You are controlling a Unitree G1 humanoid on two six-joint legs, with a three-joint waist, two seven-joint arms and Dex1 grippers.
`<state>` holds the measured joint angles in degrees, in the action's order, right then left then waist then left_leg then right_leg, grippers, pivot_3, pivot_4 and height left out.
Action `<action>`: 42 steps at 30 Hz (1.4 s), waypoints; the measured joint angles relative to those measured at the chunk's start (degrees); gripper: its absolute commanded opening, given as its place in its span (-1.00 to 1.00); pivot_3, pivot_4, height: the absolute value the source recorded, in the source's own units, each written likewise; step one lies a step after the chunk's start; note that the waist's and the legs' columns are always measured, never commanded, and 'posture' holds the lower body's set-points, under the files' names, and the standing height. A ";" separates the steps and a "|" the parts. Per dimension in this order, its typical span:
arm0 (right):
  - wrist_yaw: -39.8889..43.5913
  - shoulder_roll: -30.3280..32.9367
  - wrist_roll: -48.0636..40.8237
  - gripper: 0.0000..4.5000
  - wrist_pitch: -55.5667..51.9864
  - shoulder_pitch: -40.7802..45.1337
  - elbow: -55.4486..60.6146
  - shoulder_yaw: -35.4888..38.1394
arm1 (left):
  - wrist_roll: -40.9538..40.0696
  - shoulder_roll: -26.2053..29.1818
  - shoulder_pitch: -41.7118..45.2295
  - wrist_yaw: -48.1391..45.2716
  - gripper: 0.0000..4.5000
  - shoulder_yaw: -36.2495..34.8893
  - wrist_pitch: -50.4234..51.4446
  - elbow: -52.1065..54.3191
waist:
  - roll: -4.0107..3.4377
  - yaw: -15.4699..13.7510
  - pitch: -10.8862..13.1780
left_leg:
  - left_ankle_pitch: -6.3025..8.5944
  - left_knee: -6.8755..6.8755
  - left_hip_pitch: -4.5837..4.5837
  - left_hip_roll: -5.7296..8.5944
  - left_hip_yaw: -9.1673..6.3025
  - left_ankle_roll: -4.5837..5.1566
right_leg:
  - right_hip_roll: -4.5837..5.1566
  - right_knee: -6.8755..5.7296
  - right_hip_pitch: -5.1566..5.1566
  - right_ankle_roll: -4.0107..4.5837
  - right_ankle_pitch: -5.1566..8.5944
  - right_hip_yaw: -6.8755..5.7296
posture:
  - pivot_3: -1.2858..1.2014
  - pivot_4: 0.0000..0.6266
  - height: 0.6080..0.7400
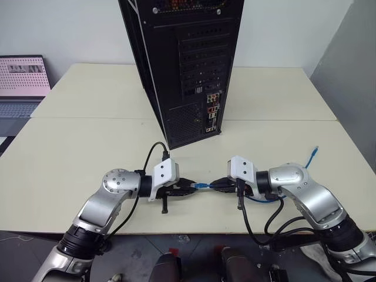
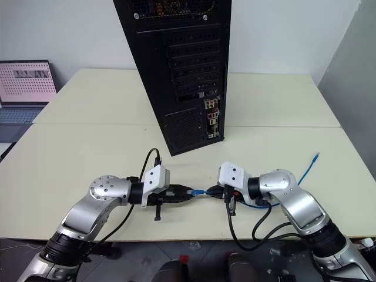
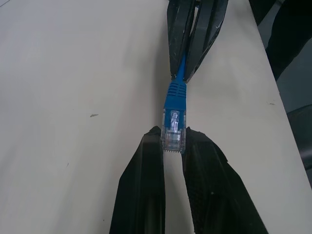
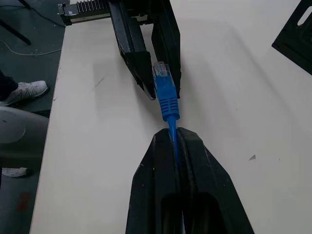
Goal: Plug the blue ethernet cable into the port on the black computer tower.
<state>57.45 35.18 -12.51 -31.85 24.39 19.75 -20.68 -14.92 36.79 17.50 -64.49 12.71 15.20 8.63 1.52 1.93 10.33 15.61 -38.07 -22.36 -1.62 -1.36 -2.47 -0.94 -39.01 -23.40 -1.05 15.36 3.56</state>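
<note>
Arms bend inward over the table's [image 1: 88, 170] near edge, grippers pointing at each other. The left gripper [image 3: 173, 141] is clamped on the clear plug of the blue cable [image 3: 175, 95]; the right gripper [image 4: 174, 134] is closed on the cord just behind it. Farther back stands the black tower [image 1: 188, 64], its port column [image 1: 211, 111] facing the arms.

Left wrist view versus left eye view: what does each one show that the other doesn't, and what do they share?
Left wrist view alone: the clear plug pinched between the left gripper's fingertips. Left eye view alone: the black computer tower with its connector column, a laptop, and the cable's free end lying on the table. Both: the blue ethernet cable bridging the left gripper and the right gripper, both shut on it.
</note>
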 measured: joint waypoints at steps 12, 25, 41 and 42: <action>6.00 7.51 -2.97 0.30 0.47 0.73 -0.74 4.23 | 7.49 -0.01 -5.15 1.47 -0.88 0.77 -18.03 -0.83 | 0.00 -0.23 0.00 | 0.00 0.00 -0.02 -0.03 0.00 0.00 | 0.07 0.02 0.00 0.01 0.00 0.01 | 0.03 -0.52 1.00; -6.41 -3.99 -23.21 0.31 -23.44 -3.25 5.37 12.95 | 35.53 -2.42 -3.94 28.47 -0.88 -0.59 -63.27 -11.26 | 0.01 -0.22 -0.01 | 0.00 0.00 -0.04 -0.08 -0.04 0.01 | 0.18 0.01 0.02 -0.01 -0.04 0.17 | 0.03 -0.52 1.00; -13.39 -8.25 -30.26 -0.13 -29.17 -1.61 4.04 15.76 | 45.96 -2.88 -3.44 43.92 -0.88 -3.23 -68.81 -11.23 | -0.01 -0.20 -0.02 | 0.00 0.01 -0.05 -0.08 -0.02 0.01 | 0.16 -0.01 0.02 -0.02 -0.04 -0.09 | 0.03 -0.52 1.00; -13.75 -8.40 -30.48 -0.22 -29.26 -1.42 3.75 16.13 | 46.16 -2.82 -3.44 44.05 -0.88 -3.23 -68.75 -11.20 | -0.01 -0.19 -0.02 | 0.00 0.01 -0.06 -0.08 -0.02 0.01 | 0.16 -0.01 0.02 -0.02 -0.04 -0.10 | 0.03 -0.52 1.00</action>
<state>43.70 26.78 -42.99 -61.11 22.97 23.50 -4.55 31.24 33.96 14.06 -20.44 9.49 -53.55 -2.57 1.51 1.73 10.31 15.61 -38.06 -22.42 -1.70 -1.37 -2.47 -0.78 -39.02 -23.38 -1.07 15.32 3.46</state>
